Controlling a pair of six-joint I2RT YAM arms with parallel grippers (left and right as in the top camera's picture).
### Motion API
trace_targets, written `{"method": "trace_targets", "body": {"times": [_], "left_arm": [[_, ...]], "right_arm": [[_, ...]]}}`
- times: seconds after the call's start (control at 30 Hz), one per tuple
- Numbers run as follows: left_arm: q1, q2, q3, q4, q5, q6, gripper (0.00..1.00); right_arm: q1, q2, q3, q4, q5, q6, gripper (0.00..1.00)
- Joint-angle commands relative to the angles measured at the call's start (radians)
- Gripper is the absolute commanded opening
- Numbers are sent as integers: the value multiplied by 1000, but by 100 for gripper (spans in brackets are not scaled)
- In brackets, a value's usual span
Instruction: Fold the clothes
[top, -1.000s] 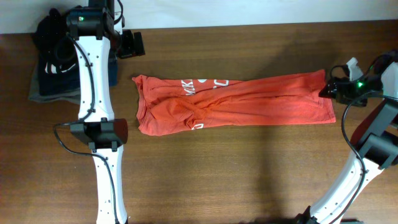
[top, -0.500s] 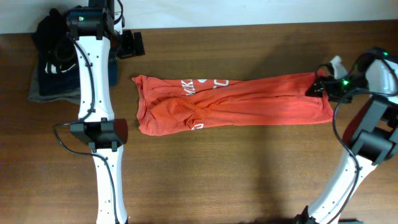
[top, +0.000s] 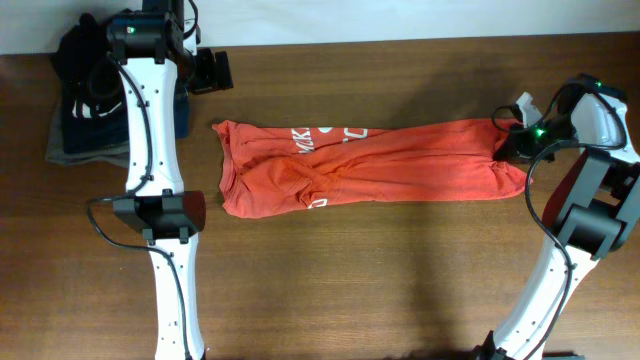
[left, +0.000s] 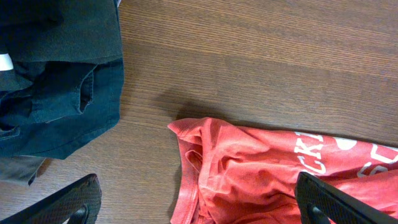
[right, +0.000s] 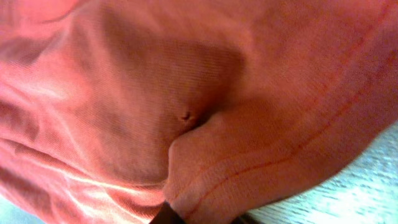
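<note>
Brown wood-grain table (top: 400, 270), seen from overhead & both wrist cams. Right gripper (top: 512, 146) is clenched on the right end of the orange-red T-shirt (top: 400, 165), where the cloth is puckered into small folds. From its wrist cam the fabric fills nearly the whole frame, w/ a stitched hem fold bunched at the dark fingertips (right: 163, 216) at the bottom edge.

Left gripper (top: 211, 72) hangs spread wide, gripping nothing, just beyond the shirt's far left corner. Its two black fingers (left: 68, 202) stand either side of that corner in the wrist view, clear of the cloth.

The shirt lies flat on the table as a long, rumpled band running left to right, sleeves folded in. White lettering (top: 322, 138) shows along its far edge, nearer the left end.

Left of the shirt & apart from it, dark garments (top: 75, 110) sit in a heap, partly under the left arm.
</note>
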Motion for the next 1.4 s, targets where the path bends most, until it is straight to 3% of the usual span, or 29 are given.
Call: {"method": "trace_targets", "body": {"times": [0.0, 0.3, 0.43, 0.6, 0.8, 0.9, 1.1, 1.2, 1.23, 1.37], "left_arm": [[0, -8, -4, -1, 8, 13, 99], [0, -8, -4, -1, 8, 13, 99], [0, -8, -4, -1, 8, 13, 99], [0, -8, -4, -1, 8, 13, 99], [0, -8, -4, -1, 8, 13, 99], [0, -8, -4, -1, 8, 13, 99], [0, -8, -4, -1, 8, 13, 99], [0, -8, -4, -1, 8, 13, 99], [0, -8, -4, -1, 8, 13, 99], [0, -8, -4, 0, 8, 13, 99]], "right_arm": [[-5, 13, 8, 2, 143, 63, 4], [4, 9, 196, -93, 404, 211, 4], [42, 9, 284, -182, 491, 211, 4], [170, 9, 308, -219, 692, 294, 4], [365, 10, 306, -229, 705, 300, 5], [421, 10, 297, -234, 701, 300, 20], [467, 13, 291, -237, 697, 300, 24], [467, 13, 291, -252, 689, 299, 49], [467, 13, 291, -258, 689, 299, 53], [467, 13, 291, -261, 689, 301, 56]]}}
